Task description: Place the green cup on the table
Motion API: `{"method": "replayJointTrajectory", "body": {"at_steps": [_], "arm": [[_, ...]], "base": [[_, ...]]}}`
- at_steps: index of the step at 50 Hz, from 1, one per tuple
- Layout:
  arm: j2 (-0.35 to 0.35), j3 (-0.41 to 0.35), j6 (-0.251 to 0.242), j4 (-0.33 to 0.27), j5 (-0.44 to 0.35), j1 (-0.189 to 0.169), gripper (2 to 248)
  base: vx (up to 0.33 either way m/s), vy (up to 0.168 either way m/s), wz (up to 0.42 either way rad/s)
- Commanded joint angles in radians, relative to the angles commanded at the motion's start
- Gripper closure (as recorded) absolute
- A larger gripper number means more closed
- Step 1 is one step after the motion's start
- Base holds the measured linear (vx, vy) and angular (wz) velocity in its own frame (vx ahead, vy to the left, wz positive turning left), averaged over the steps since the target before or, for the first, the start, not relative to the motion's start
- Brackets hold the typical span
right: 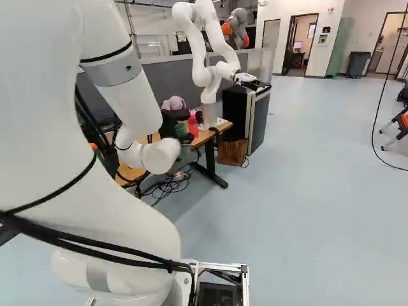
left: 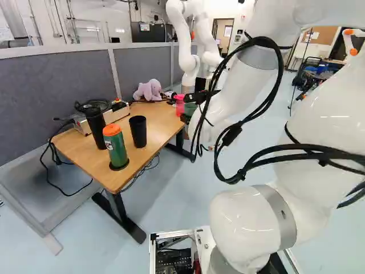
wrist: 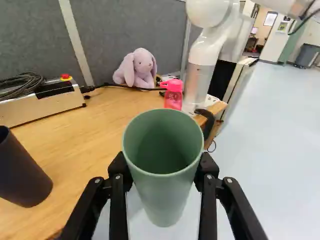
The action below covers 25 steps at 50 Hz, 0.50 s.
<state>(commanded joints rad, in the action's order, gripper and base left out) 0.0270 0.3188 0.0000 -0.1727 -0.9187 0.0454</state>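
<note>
- At the left of the left base view, a metal box (left: 118,113) sits on the counter (left: 85,155) with a loopy black cord (left: 91,105) on it
- A tall black cup (left: 96,128) stands next to the box
- Then comes a green bottle (left: 117,149) with an orange lid, near a short black cup (left: 138,132)
- A purple toy bunny (left: 149,90) sits by the gray wall (left: 140,68)
- A pink bottle (left: 179,107) is farther along
- The green cup (left: 190,108) is up in the air by the counter's edge
- The black pincer (left: 197,97) is squeezing the green cup, with 1 finger on each side
</note>
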Motion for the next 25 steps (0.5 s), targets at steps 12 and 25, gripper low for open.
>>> {"method": "replayJointTrajectory", "body": {"at_steps": [12,25], "arm": [[-0.067,0.068,0.0,-0.06,-0.037,0.021,125],[-0.138,0.143,0.0,-0.094,-0.071,0.042,125]], "base": [[0.0,0.0,0.0],[0.0,0.0,0.0]]}}
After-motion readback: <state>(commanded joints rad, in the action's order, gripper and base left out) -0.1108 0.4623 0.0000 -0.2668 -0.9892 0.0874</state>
